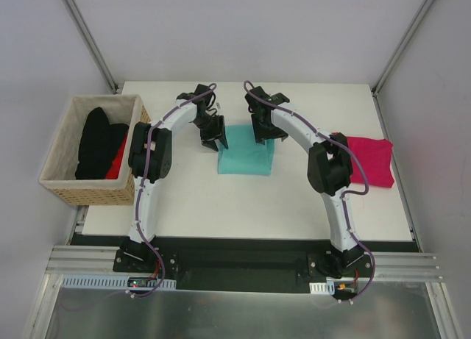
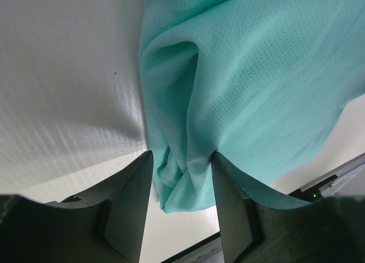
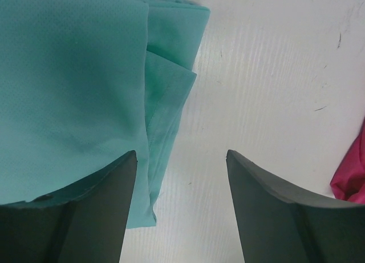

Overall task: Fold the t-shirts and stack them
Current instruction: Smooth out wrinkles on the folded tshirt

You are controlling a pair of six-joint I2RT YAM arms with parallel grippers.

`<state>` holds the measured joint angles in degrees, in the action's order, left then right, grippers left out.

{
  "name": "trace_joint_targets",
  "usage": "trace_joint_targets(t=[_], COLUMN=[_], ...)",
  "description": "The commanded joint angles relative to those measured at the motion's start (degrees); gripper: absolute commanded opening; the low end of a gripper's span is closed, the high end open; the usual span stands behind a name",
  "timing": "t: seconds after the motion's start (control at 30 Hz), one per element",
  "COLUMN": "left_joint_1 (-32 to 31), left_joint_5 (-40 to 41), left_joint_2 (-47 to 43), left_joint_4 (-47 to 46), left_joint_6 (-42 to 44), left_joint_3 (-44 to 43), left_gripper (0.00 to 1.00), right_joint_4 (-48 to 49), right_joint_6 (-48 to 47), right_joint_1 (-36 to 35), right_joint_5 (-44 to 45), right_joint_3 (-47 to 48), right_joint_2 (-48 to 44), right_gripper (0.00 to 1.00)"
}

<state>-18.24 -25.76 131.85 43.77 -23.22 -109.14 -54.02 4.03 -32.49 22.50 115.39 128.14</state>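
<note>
A teal-green t-shirt (image 1: 246, 159) lies folded into a small rectangle at the middle of the table. My left gripper (image 1: 215, 139) is at its far left corner. In the left wrist view the open left gripper (image 2: 181, 154) has a bunched corner of the teal t-shirt (image 2: 256, 75) between its fingers, touching both. My right gripper (image 1: 263, 131) is at the far right corner. In the right wrist view the right gripper (image 3: 181, 153) stands open over bare table, its left finger above the teal edge (image 3: 68, 75). A magenta-pink t-shirt (image 1: 370, 161) lies flat at the right.
A tan woven basket (image 1: 88, 195) stands over the table's left edge. It holds black t-shirts (image 1: 99, 140) and a bit of red cloth (image 1: 118, 162). The pink t-shirt's edge (image 3: 351, 177) shows at the right of the right wrist view.
</note>
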Motion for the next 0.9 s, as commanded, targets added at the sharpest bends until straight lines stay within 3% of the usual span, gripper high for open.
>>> trace_joint_targets(t=[0.0, 0.53, 0.87], left_joint_1=[0.7, 0.7, 0.7], left_joint_5=[-1.4, -1.8, -1.8], left_joint_2=[0.5, 1.8, 2.1], left_joint_4=[0.6, 1.1, 1.1], left_joint_6=[0.2, 0.3, -0.2], left_joint_3=[-0.7, -0.9, -0.5], left_gripper=[0.45, 0.45, 0.45], right_joint_4=[-1.0, 0.4, 3.1], right_joint_6=[1.2, 2.3, 3.4], right_joint_1=[0.1, 0.1, 0.1], right_joint_5=[-1.2, -3.5, -5.5], right_joint_3=[1.4, 1.9, -3.0], right_joint_2=[0.4, 2.3, 2.3], right_gripper=[0.68, 0.73, 0.72])
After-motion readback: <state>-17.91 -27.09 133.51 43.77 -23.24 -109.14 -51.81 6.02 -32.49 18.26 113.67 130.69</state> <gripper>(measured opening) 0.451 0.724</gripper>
